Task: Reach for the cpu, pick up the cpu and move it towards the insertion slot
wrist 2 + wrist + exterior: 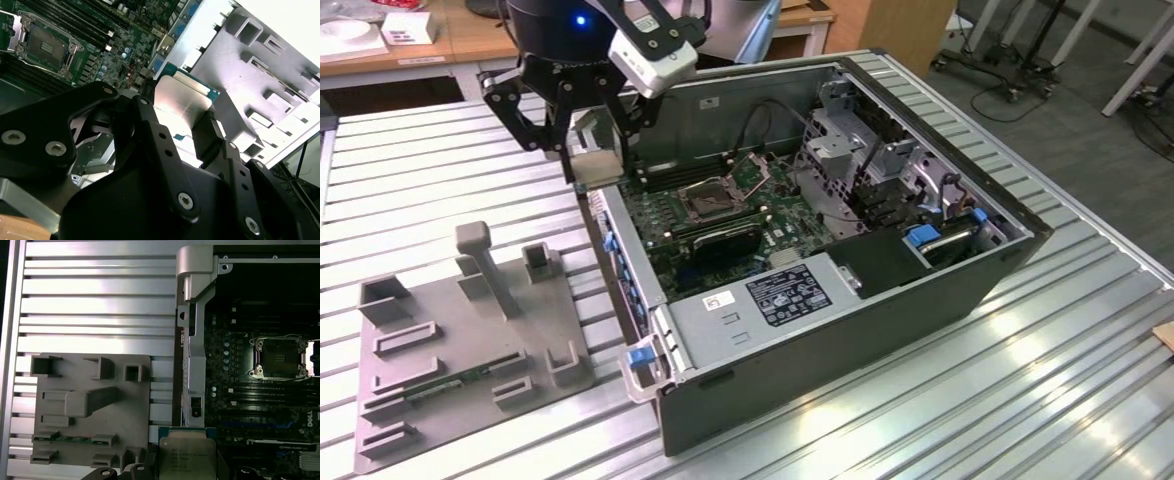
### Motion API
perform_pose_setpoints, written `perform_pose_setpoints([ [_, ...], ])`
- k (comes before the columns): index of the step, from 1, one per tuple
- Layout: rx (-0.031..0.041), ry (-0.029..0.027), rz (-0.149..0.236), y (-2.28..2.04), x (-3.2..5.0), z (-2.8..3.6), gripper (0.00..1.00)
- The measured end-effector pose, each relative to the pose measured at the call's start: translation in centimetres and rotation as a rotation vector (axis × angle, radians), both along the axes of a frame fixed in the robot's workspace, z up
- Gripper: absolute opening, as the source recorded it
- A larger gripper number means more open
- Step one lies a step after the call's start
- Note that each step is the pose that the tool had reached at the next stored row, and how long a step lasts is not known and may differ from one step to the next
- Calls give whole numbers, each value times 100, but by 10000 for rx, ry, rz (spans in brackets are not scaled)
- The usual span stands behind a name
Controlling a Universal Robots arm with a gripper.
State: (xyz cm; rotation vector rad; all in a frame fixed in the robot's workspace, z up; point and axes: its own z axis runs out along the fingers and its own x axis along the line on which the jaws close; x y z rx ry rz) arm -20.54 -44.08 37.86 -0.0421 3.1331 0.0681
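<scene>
Jaws of your gripper [182, 127] pinch the cpu [181, 102] by two opposite edges, closed just to its width, so its silvery face stays untouched and level. You carry it above the case [854, 330] wall, clear of the grey tray [454, 350] on the exterior view's left, where a green memory stick [70, 438] lies. Beyond, the slot [711, 199] waits open on the green board [680, 240], frame lifted, well apart from the chip.
</scene>
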Motion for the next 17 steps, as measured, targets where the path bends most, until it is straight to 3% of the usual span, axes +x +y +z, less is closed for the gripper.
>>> perform_pose_setpoints([
  [11, 0, 0, -2, 0, 135, -2, 54],
  [17, 0, 0, -1, 0, 162, -2, 54],
])
